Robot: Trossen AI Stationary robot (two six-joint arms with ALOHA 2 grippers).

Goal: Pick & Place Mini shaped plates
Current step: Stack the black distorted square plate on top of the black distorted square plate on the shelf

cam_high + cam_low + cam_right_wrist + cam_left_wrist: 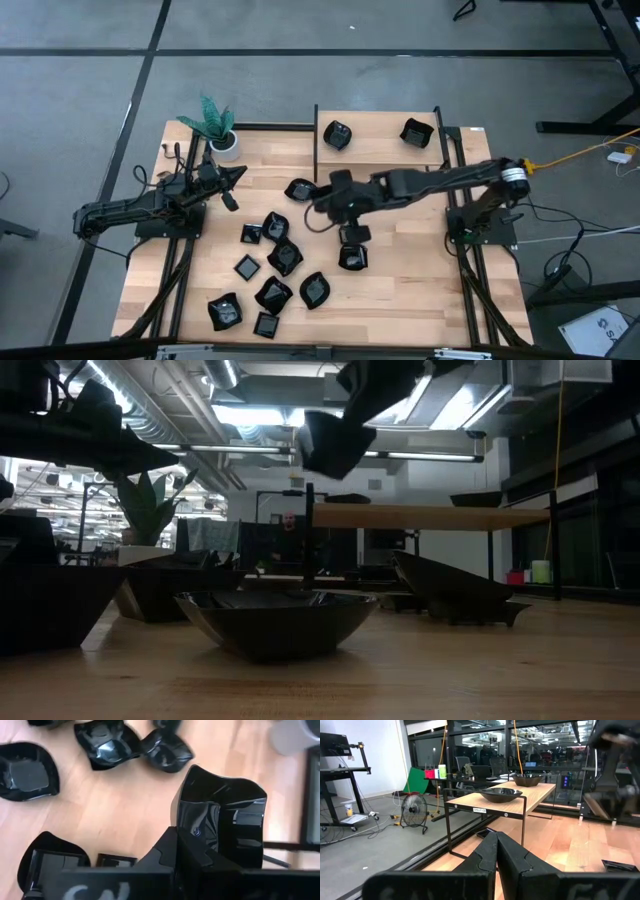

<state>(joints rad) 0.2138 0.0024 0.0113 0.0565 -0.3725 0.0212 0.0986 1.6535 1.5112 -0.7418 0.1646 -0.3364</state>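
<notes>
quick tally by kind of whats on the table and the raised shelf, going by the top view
mini shaped plates: about 13 (2 on the raised shelf, 1 held by the right gripper)
potted plant: 1
total: about 14

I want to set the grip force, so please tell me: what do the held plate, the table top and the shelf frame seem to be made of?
Held plate: glossy black, probably plastic or glazed ceramic; sharp pale reflections, thin rim.
Table top: light wood, matte; visible plank lines and grain.
Shelf frame: thin black bars, likely painted metal.
The right gripper is shut on the plate.
</notes>
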